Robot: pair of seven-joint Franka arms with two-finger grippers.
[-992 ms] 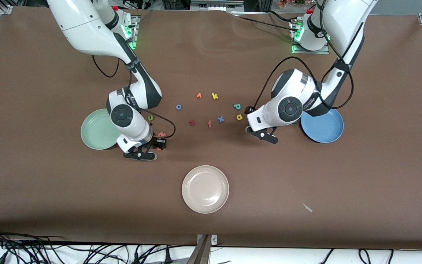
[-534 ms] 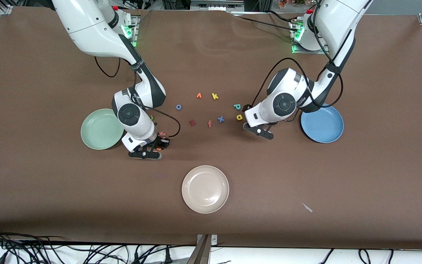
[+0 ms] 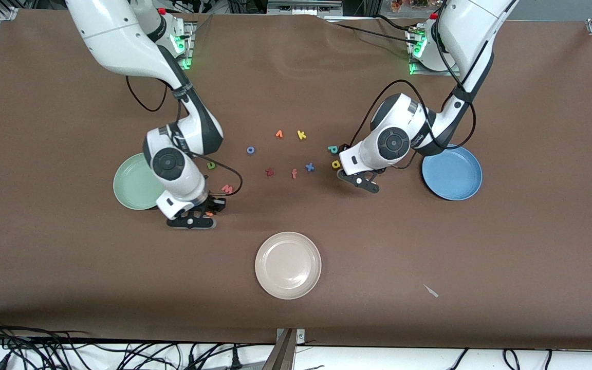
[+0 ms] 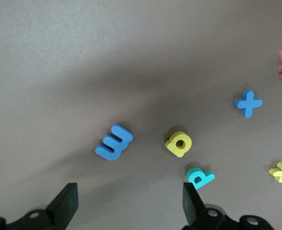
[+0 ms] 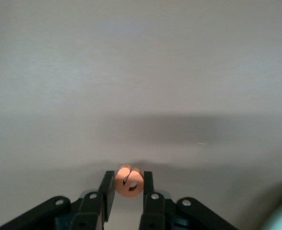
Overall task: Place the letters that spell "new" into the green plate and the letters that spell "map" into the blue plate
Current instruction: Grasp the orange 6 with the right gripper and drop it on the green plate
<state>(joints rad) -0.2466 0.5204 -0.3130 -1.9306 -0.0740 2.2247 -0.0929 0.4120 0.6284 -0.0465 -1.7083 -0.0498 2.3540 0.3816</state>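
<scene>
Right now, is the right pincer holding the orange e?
Yes, the right pincer is shut on the orange e, squeezed between its two fingers.

Open brown table [image 3: 429,246] near front camera; only cream plate [image 3: 288,265] there; letters crowd middle.

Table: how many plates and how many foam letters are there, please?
Plates, namely green plate, blue plate, cream plate: 3
Loose foam letters on the table, m included: 11
Held by the right end effector, the e: 1
Total: 15
</scene>
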